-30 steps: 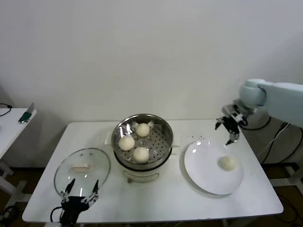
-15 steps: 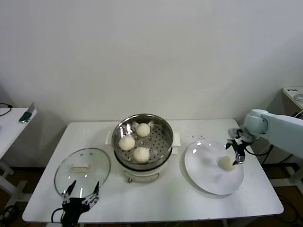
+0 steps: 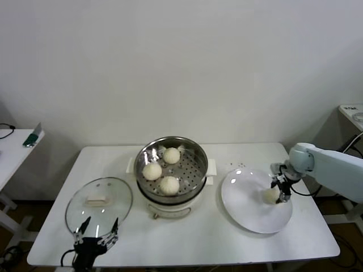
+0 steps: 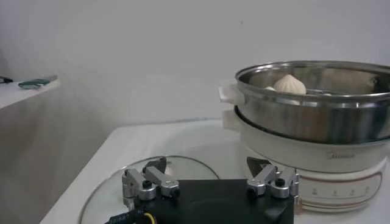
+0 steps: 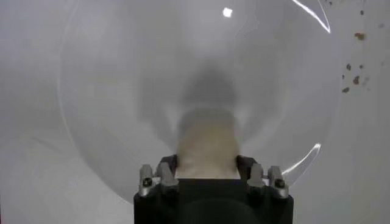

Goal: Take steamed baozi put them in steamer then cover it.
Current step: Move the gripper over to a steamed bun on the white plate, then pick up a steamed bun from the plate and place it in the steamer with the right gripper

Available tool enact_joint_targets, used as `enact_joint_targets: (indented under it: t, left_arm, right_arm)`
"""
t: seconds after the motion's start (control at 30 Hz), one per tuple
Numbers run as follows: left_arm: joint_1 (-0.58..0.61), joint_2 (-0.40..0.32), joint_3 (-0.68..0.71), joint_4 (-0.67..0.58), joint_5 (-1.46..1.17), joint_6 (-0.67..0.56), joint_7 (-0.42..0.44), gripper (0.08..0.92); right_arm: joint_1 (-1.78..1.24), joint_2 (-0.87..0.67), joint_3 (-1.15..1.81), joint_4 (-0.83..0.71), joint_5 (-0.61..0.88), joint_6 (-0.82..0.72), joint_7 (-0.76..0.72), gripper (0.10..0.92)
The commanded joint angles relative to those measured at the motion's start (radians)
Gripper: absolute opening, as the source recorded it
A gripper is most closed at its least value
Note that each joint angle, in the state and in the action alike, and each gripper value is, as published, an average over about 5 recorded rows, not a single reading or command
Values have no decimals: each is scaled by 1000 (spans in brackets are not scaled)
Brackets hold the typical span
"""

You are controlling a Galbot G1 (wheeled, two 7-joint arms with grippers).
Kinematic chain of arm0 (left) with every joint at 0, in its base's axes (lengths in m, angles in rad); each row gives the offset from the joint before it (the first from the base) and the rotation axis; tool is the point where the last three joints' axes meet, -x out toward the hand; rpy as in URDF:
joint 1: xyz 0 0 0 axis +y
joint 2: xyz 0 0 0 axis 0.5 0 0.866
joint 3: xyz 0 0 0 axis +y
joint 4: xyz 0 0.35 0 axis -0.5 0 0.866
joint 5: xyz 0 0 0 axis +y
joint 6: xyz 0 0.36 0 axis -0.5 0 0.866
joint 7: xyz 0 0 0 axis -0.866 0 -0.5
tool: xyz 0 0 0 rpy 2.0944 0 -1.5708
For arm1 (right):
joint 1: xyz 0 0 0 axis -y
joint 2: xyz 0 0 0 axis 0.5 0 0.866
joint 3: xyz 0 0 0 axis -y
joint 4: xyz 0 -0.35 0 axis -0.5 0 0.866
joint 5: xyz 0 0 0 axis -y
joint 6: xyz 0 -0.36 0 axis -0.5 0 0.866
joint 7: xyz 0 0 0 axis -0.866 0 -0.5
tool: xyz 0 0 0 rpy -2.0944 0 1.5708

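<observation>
White surface: the right hand (image 3: 279,191) sits open astride the last bun (image 3: 271,195) on the plate (image 3: 249,215), steamer (image 3: 171,170) well to its left.

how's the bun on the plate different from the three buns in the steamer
The bun on the plate lies alone on the flat white plate, while the three buns in the steamer sit together on its perforated tray. The plate bun sits between the fingers of the right gripper; no gripper is near the steamer buns. The left gripper waits by the glass lid. All four are round and cream-white.
</observation>
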Motion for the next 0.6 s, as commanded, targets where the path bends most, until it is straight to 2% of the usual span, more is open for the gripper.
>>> enact_joint_targets:
  t: [0.03,0.2,0.33,0.47,0.6]
  left_arm:
    - [3,5,-2,-7,0,3,0,823]
    - [0,13,-1,-9,2,6,1,823]
    - [-4,17,3,-9,4,8,2,823]
    - [-10,18,6,-9,4,10,3,823]
    - [-13,17,7,-9,2,11,4,823]
  right_arm:
    - [291,-2,-186,109,129,-9,8,607]
    - [703,97,-429,244,377,-15,-22,602]
    - [914,221,-457,337,579,-52,-26,602]
    - [947,345,-377,396,697,-98,4,602]
    - [869,467,-282,417,746,-145,64,602]
